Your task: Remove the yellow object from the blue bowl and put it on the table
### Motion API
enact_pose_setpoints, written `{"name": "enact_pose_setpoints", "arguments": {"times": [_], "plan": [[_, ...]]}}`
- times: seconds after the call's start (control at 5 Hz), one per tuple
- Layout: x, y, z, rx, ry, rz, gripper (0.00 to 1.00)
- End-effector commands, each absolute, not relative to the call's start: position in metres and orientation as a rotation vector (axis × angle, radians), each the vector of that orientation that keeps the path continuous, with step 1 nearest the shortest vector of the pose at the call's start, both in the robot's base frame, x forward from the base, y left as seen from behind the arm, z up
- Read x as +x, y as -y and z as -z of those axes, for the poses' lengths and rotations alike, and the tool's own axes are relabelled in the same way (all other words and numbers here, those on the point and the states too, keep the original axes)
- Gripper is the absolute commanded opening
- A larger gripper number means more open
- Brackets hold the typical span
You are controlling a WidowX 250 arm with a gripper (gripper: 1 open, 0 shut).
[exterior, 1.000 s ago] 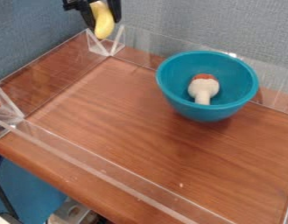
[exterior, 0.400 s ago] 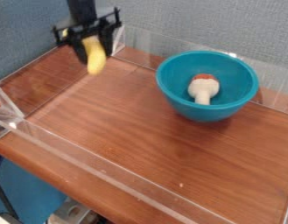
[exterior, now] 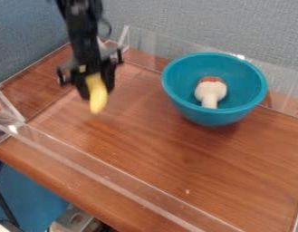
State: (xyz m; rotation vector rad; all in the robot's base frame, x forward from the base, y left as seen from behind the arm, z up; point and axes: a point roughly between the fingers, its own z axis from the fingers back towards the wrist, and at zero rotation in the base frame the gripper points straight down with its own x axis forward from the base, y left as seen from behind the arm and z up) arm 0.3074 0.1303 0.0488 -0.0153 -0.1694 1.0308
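At upper left, my gripper (exterior: 90, 72) grips the banana (exterior: 97, 93), its lower end free to meet the table (exterior: 156, 143) first.

A white mushroom-like object (exterior: 210, 91) (reddish-brown on top), beneath grey textured walls (exterior: 217, 25).

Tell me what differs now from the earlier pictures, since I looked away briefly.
The black pincer has come down and nearer the camera, carrying the small curved yellow toy banana, which it still holds above the reddish-brown wooden table. Nothing was let go. The round teal plastic bowl and white-and-brown mushroom-like object inside stayed put.
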Motion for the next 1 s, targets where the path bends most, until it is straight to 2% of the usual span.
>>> {"name": "enact_pose_setpoints", "arguments": {"times": [0.0, 0.2, 0.4, 0.6, 0.8], "plan": [[0.307, -0.143, -0.037, 0.01, 0.214, -1.098, 0.0], [0.312, -0.136, -0.028, 0.002, 0.205, -1.082, 1.0], [0.314, -0.129, -0.024, -0.006, 0.195, -1.064, 1.0], [0.322, -0.133, -0.03, -0.023, 0.186, -1.082, 1.0], [0.329, -0.139, -0.045, -0.056, 0.171, -1.1, 1.0]]}}
